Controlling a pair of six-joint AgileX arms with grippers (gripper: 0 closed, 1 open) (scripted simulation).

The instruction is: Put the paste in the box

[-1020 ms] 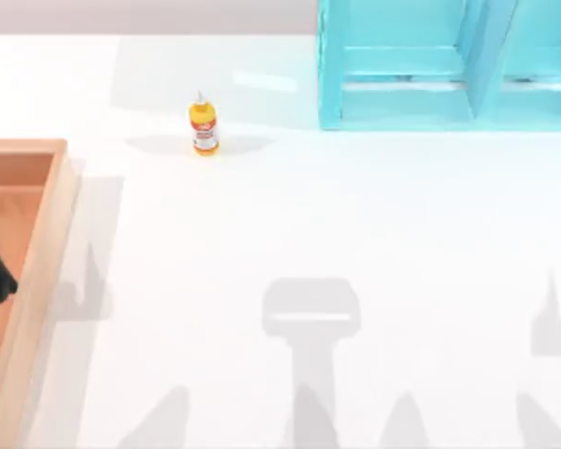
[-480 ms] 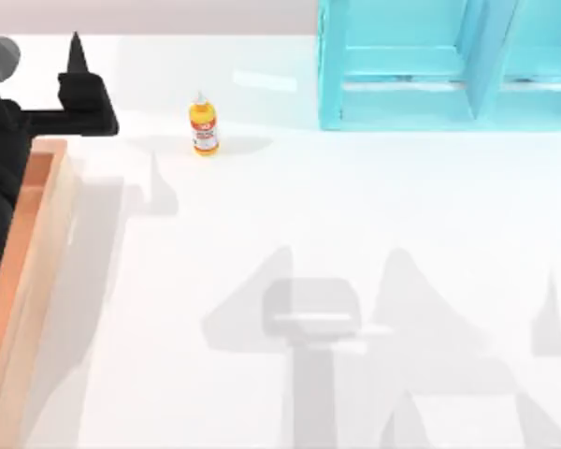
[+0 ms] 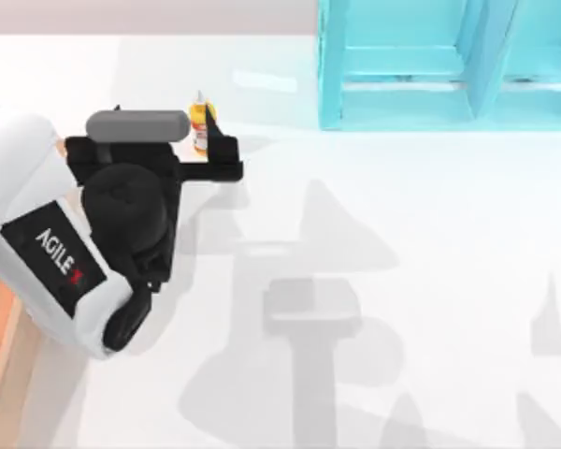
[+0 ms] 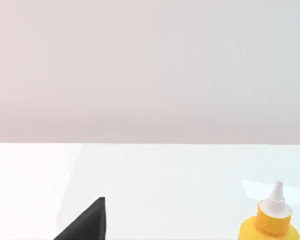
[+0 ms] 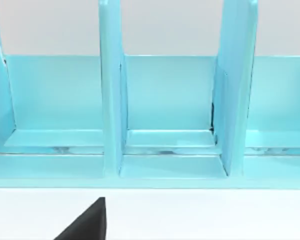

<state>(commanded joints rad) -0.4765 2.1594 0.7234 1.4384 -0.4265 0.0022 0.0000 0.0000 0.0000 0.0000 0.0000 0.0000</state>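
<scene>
White table [image 3: 402,234] carried soft grey shadows; turquoise shelf unit [image 3: 421,65] stood at its far right edge; pale wall [image 4: 150,65] behind.

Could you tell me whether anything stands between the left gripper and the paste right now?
Nothing visible does. The left gripper is right at the paste, which stands upright on bare table; the turquoise shelf sits well off toward the right.

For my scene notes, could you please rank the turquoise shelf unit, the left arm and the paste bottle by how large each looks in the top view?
1. Turquoise shelf unit, cut off by the frame edge.
2. Left arm, close in apparent size; it is nearer the camera, so ranks 1 and 2 are unsure.
3. Paste, clearly smallest, beside the left gripper.
</scene>
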